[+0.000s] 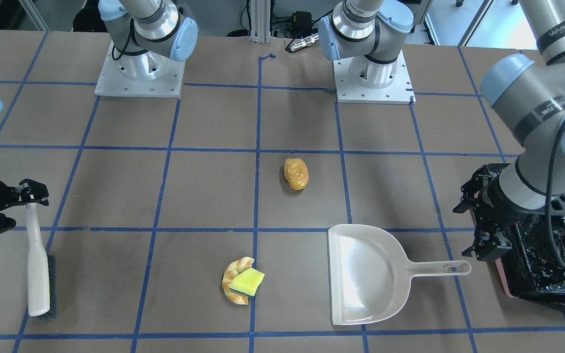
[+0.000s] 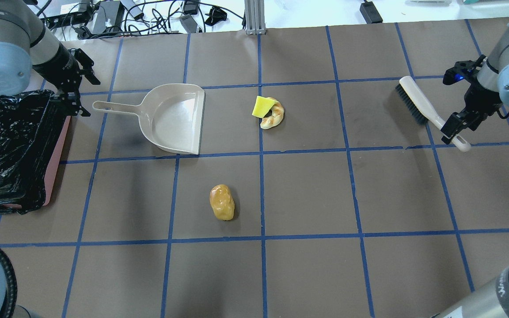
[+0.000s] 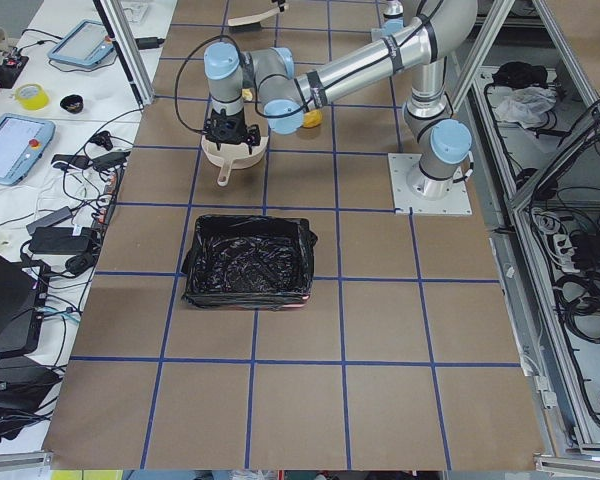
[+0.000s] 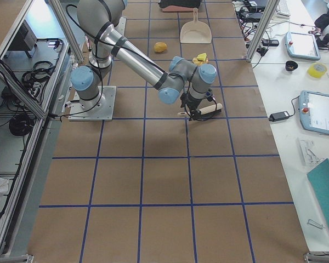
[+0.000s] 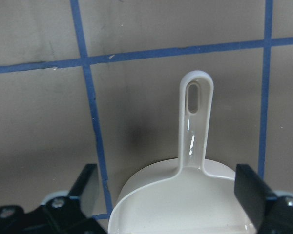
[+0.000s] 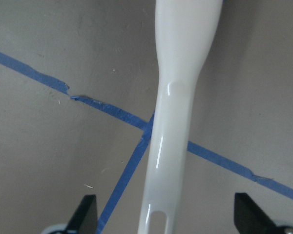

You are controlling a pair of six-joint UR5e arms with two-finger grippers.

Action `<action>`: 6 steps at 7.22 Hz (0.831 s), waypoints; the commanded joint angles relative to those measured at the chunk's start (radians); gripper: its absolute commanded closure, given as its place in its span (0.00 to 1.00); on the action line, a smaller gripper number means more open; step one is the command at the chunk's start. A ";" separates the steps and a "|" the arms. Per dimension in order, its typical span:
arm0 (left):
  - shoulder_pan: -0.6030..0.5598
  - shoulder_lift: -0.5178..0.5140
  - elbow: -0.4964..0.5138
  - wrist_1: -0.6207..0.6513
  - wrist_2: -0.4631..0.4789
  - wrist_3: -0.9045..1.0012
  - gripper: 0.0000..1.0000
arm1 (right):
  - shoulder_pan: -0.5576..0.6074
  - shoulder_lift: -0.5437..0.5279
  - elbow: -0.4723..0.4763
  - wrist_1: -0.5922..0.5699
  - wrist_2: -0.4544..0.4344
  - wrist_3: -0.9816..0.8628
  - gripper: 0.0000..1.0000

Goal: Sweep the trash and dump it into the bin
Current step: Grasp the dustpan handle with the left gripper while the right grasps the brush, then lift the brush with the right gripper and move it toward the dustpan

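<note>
Pink bin [image 2: 55, 163] sits on the table's [image 2: 307, 190] left side, just beside the wide-spread left gripper [image 5: 168, 187]. Right gripper [image 6: 166, 217] gapes astride the brush [image 2: 418, 99] handle; potato [image 2: 222, 202], croissant [image 2: 274, 117], sponge [image 2: 262, 106] lie mid-table, well away.

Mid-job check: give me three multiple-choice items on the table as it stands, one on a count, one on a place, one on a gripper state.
1. How many items lie in the dustpan? A none; B one; C three.
2. Where is the sponge piece? A in the dustpan; B resting on the croissant; C lying by itself.
3. How is the right gripper at the brush handle? A shut on it; B open, a finger on either side; C far from it.

Answers: 1 A, the pan's inside is bare. 2 B, the overhead view shows the two touching. 3 B, the right wrist view shows clear gaps beside the handle.
</note>
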 commanded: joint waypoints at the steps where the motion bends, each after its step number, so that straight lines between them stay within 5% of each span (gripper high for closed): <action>1: -0.002 -0.096 0.004 0.139 0.001 -0.011 0.00 | 0.000 0.000 0.015 -0.007 -0.003 0.009 0.18; 6: -0.006 -0.167 0.001 0.203 -0.003 -0.072 0.00 | 0.000 0.000 0.007 -0.014 -0.014 0.014 0.98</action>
